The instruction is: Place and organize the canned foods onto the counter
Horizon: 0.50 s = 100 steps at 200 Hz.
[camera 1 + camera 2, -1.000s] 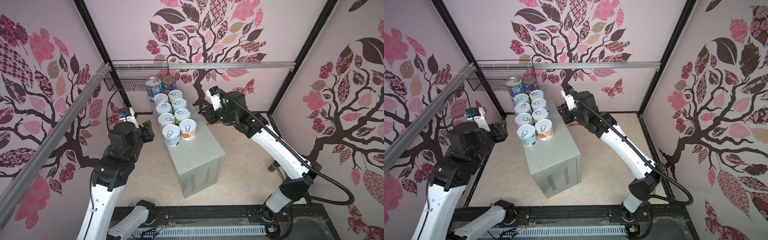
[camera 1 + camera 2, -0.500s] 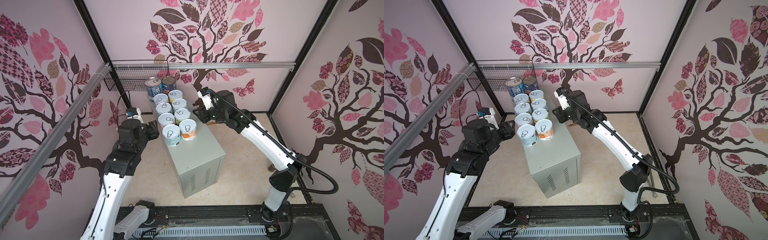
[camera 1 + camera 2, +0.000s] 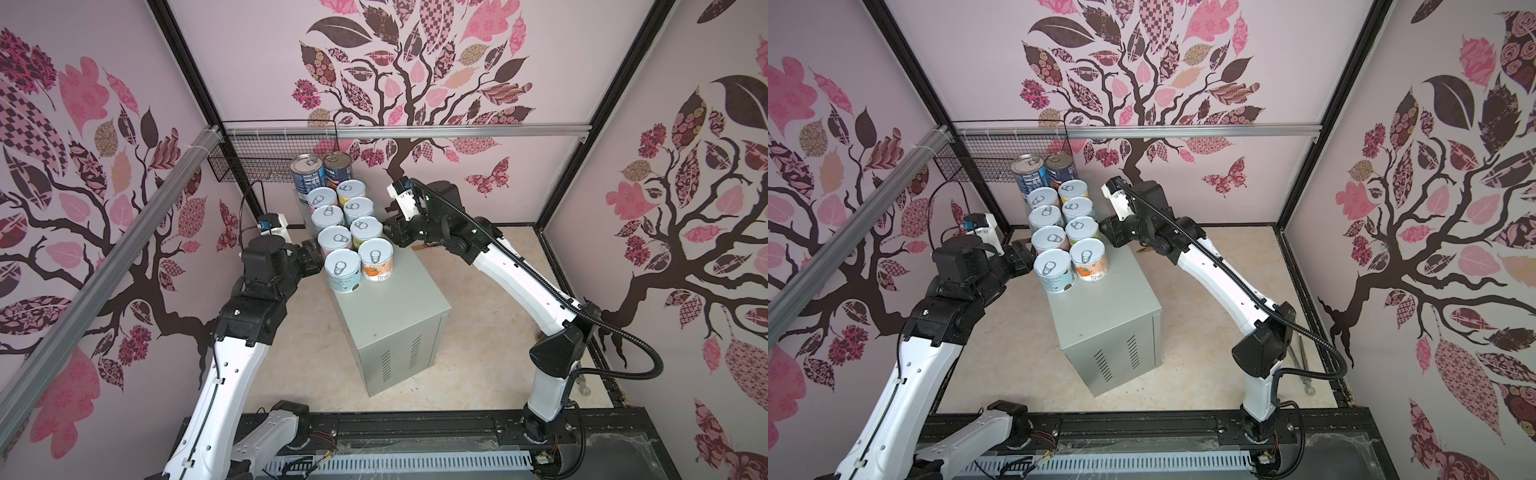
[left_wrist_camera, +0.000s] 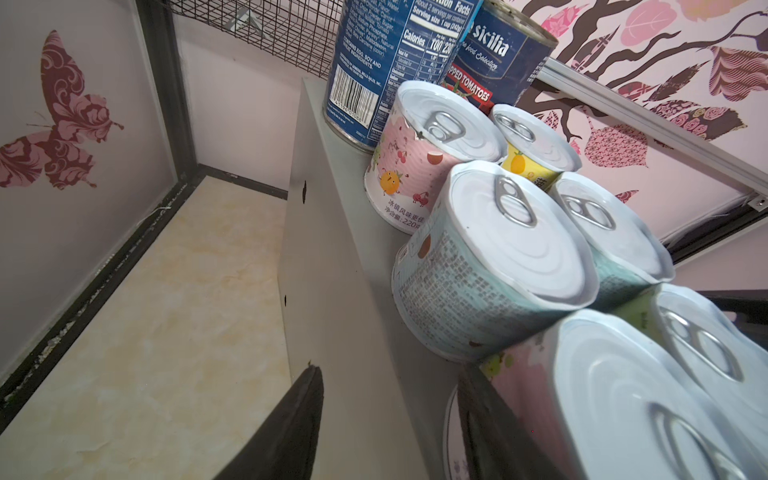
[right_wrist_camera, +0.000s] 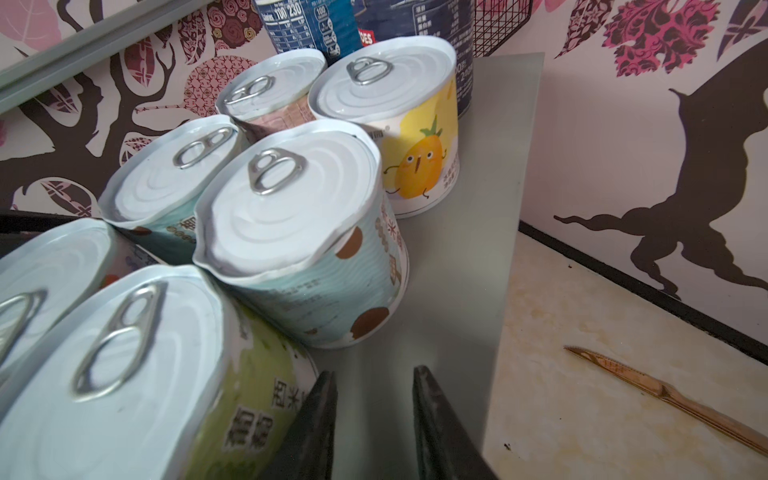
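Flanking cylindrical canned foods [image 3: 332, 214] on the flat metal counter [image 3: 395, 307], left gripper [image 3: 312, 257] and right gripper [image 3: 389, 228] sit partly open.

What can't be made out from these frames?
- Left pincer: left wrist view, contact with the nearest can unclear; both run off the frame edge.
- Tall cans: right wrist view, lids cut off by the frame edge.
- Wooden stick: in a top view, mostly hidden by the right arm.

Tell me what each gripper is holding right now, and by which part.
Nothing is held. The left gripper and the right gripper are empty, one on each side of the canned foods on the counter.
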Each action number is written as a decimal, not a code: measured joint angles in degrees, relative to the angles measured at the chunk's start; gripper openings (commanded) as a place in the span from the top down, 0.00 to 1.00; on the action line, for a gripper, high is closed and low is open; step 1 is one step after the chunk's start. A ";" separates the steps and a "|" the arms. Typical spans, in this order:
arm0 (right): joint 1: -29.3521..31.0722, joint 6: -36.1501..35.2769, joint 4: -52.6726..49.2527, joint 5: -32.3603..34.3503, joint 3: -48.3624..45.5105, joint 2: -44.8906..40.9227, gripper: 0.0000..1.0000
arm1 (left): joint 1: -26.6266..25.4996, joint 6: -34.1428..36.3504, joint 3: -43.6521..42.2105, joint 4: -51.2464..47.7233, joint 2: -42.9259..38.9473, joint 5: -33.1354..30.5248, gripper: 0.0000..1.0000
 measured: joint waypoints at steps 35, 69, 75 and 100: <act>0.15 0.22 -0.02 0.13 0.00 0.00 0.65 | -0.02 -0.20 0.00 -0.02 -0.07 0.33 0.45; 0.13 0.13 -1.84 2.36 2.29 0.46 0.64 | -0.02 0.09 0.11 -0.85 -0.94 -1.07 0.44; 0.04 0.07 -2.19 2.84 3.08 0.61 0.64 | -0.02 0.22 0.13 -1.14 -1.14 -1.60 0.44; -0.42 0.02 -4.17 4.35 8.90 2.43 0.64 | 0.79 0.85 0.96 -2.29 -1.22 -2.97 0.44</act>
